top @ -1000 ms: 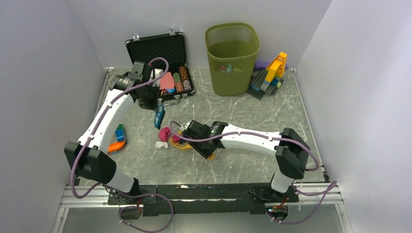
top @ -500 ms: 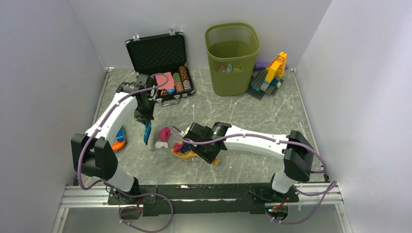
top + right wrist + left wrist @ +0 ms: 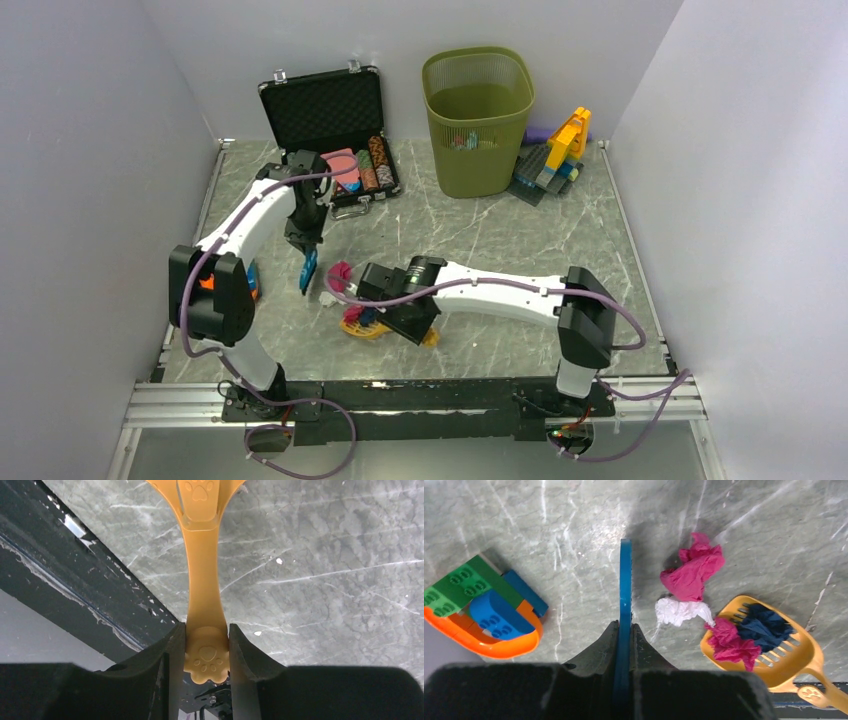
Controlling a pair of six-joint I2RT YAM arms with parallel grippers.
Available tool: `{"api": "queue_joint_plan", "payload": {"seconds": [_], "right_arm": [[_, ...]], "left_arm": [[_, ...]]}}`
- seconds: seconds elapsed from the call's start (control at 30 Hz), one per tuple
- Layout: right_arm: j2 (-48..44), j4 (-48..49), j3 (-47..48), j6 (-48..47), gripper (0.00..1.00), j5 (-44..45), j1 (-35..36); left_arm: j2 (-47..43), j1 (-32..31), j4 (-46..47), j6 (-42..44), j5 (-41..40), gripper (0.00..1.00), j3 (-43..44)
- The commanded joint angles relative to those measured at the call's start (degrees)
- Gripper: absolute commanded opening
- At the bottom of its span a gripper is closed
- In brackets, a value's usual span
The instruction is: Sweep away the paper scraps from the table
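Left gripper [image 3: 625, 632] pinched a blue scraper [image 3: 625, 575] beside pink and white paper scraps [image 3: 689, 572]; right gripper [image 3: 206, 647] clamped the yellow scoop [image 3: 202, 580] by its handle at the table [image 3: 325, 555] front edge.

Left arm [image 3: 245, 212] & right arm [image 3: 500, 292]: white link shells, black joint blocks; purple cables [image 3: 322, 176] run alongside (looping free near the wrists). Left gripper [image 3: 625, 627], right gripper [image 3: 205, 630]: matte black wedge fingers.

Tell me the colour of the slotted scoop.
The scoop is yellow-orange, best seen in the left wrist view.
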Motion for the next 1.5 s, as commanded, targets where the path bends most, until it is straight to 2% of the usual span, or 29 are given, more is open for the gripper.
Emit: {"api": "queue_joint_plan", "payload": {"seconds": [0.0, 0.13, 0.43, 0.73, 0.9, 1.2, 1.47], "right_arm": [[3.18, -2.3, 6.16, -1.05, 0.0, 0.9, -0.45], [6.31, -2.86, 9.27, -1.19, 0.0, 0.95, -1.92], [9.49, -1.71, 12.21, -3.35, 0.0, 0.14, -4.64], [10.78, 0.31, 12.03, -3.98, 0.0, 1.64, -6.3], [8.56, 4.69, 7.26, -4.63, 0.0, 2.64, -6.25], [0.48, 19.23, -6.5, -3.89, 0.0, 7.15, -4.8], [-7.44, 25.59, -14.07, -2.81, 0.0, 8.05, -3.82]], "left_arm": [[2.02, 0.13, 2.77, 1.83, 5.71, 0.0, 1.53], [3.91, 0.03, 2.02, 3.13, 9.41, 0.0, 1.93], [0.15, -2.51, 3.86, 4.45, 16.26, 0.0, -1.9], [-2.97, -6.84, 2.04, 4.27, 16.61, 0.0, -1.49], [-6.84, -7.9, 0.73, 3.14, 15.77, 0.0, -2.08], [-8.95, -7.9, -0.64, 0.67, 10.82, 0.0, -1.43], [-10.75, -6.63, -0.9, -2.1, 7.36, 0.0, 0.55]]}}
